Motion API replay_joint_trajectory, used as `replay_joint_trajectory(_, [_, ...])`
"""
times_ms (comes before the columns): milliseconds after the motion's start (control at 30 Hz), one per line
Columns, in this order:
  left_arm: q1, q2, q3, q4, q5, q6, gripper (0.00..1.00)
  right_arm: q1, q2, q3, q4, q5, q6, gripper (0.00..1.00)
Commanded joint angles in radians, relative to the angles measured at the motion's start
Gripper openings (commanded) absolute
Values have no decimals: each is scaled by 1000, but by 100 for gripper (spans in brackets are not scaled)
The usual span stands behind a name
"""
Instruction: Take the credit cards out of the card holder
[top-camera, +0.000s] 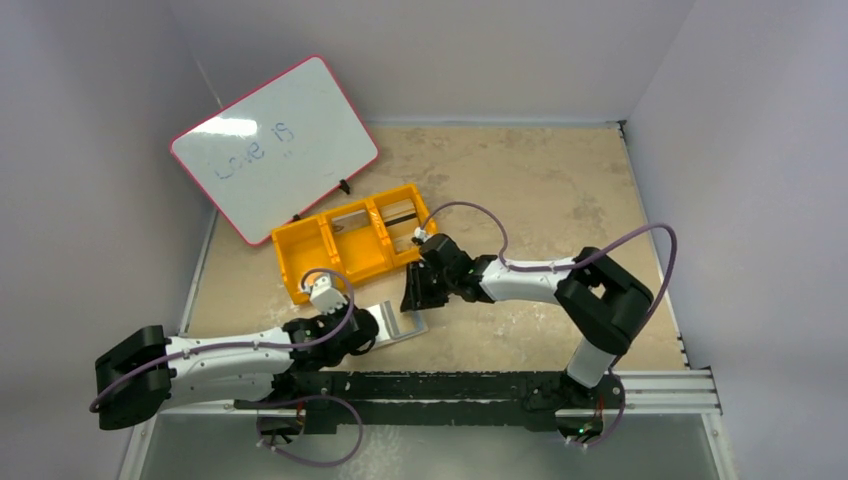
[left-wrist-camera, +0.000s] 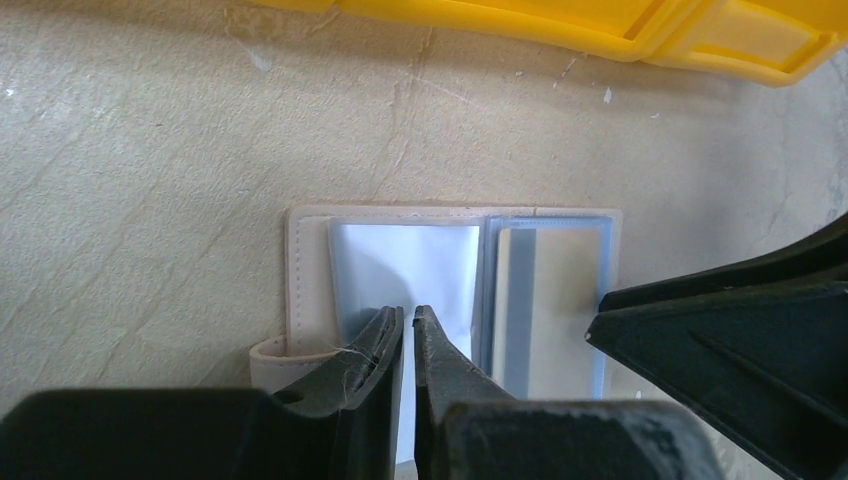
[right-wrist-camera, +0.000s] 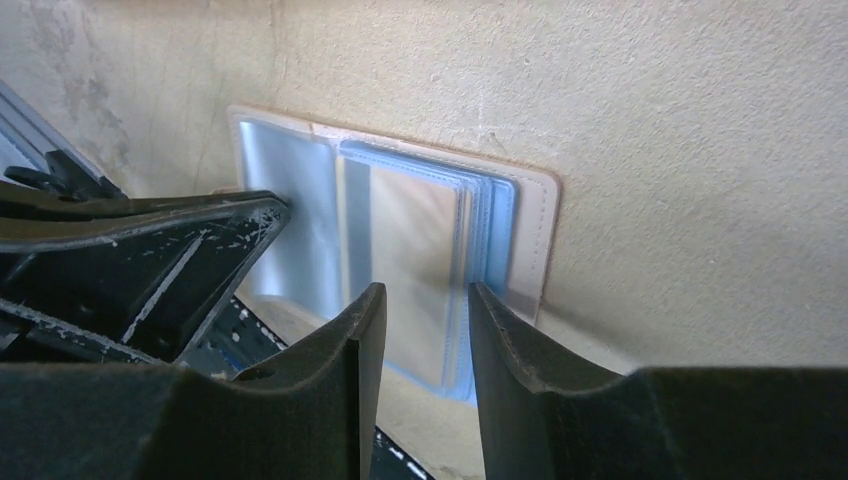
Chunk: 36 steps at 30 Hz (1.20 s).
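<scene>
The card holder (top-camera: 398, 322) lies open on the table, tan-edged with two light-blue panels (left-wrist-camera: 400, 260). A tan credit card (left-wrist-camera: 550, 300) shows inside the right panel's sleeve (right-wrist-camera: 415, 230). My left gripper (left-wrist-camera: 409, 312) has its jaws almost together, with only a thin slit between them. Its tips are over the left panel, and I cannot tell whether they pinch anything. My right gripper (right-wrist-camera: 420, 290) is open, and its fingers straddle the near edge of the right panel's stacked sleeves. In the top view the left gripper (top-camera: 365, 328) and right gripper (top-camera: 415, 295) are close together over the holder, with a gap between them.
A yellow three-compartment bin (top-camera: 350, 240) stands just beyond the holder, and its rim (left-wrist-camera: 600, 25) shows in the left wrist view. A pink-rimmed whiteboard (top-camera: 275, 145) leans at the back left. Walls enclose the table on three sides.
</scene>
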Motion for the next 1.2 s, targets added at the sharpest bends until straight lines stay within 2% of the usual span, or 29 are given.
replay_joint_trajectory(0, [-5, 4, -14, 16, 10, 3, 8, 5, 30, 5, 54, -33, 3, 39])
replay_joint_trajectory(100, [-6, 7, -16, 19, 11, 3, 7, 5, 45, 14, 48, -36, -1, 36])
replay_joint_trajectory(300, [-5, 9, -28, 44, 19, 2, 6, 5, -10, -13, 157, -122, 15, 25])
replay_joint_trajectory(400, [-6, 10, -32, 49, 21, 1, 5, 5, -50, -28, 195, -137, 24, 25])
replay_joint_trajectory(500, [-5, 8, -34, 51, 20, -3, 5, 6, -45, 1, 164, -140, 10, 25])
replay_joint_trajectory(633, [-5, -10, -29, 41, 10, -3, 4, 4, -26, 17, 116, -111, 0, 19])
replay_joint_trajectory(800, [-5, -61, -17, 5, -17, 0, 4, 13, -23, 22, 147, -166, -15, 23])
replay_joint_trajectory(867, [-6, -77, -6, -19, -28, 0, 4, 28, -33, 45, 112, -128, -35, 28])
replay_joint_trajectory(1033, [-5, -96, 23, -66, -50, 7, 4, 47, -12, 121, 19, -85, -79, 28])
replay_joint_trajectory(1167, [-5, -95, 41, -88, -57, 9, 4, 75, 10, 191, -118, 43, -89, 28])
